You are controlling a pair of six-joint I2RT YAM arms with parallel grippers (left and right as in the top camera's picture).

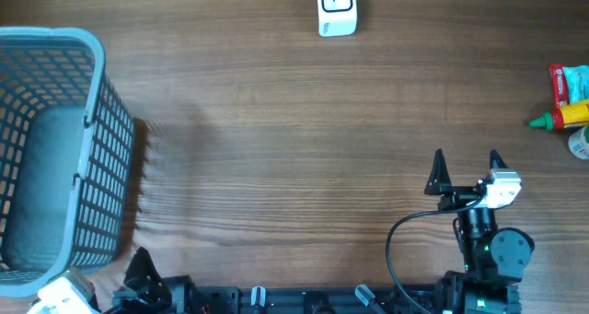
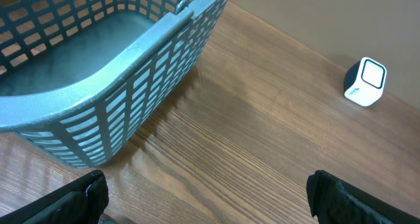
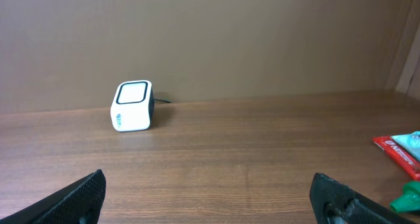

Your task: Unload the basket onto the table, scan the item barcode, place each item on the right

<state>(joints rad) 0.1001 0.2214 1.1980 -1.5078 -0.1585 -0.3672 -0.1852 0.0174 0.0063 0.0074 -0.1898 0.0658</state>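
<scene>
Overhead, red packet (image 1: 571,82) ahead-right of right tool (image 1: 467,156) (wide open, empty), well apart

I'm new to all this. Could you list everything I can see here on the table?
table: one, brown wood, under everything
basket: one, grey-blue, left side
scanner: one, white, far edge, middle
packet: one, red and pale blue, right edge
bottle: one, yellow with green tip, right edge, lying down
pale object: one, whitish, right edge, cut off
left gripper: one, black, near left corner, open
right gripper: one, black, near right, open
</scene>
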